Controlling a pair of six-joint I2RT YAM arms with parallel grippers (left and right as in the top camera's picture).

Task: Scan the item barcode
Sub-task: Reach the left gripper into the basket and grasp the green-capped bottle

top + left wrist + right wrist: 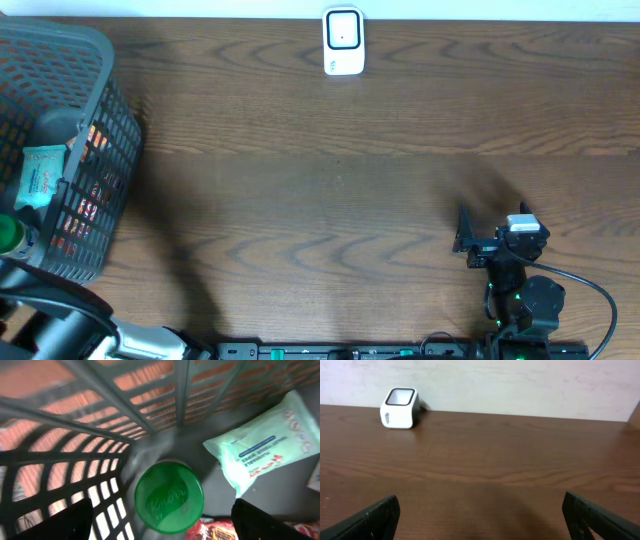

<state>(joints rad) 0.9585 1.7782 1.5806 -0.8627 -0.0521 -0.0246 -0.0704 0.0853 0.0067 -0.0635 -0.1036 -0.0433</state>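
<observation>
Clearly nothing is scanned yet: the left gripper (162, 516) hovers spread above a green lid (169, 497) in the basket (100, 60) at the desk's left edge, and the right gripper (480, 515) is spread and empty.

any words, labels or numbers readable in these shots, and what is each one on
None is clear enough to quote.
Pale green soft plastic packet: a blue band and dark lines of print, too blurred to read.
Round green plastic lid: a raised script-like mark, illegible.
Red wrapper: light print, only an edge shows, unreadable.
White box-shaped scanner: a small patch of dark print, too small to read.
</observation>
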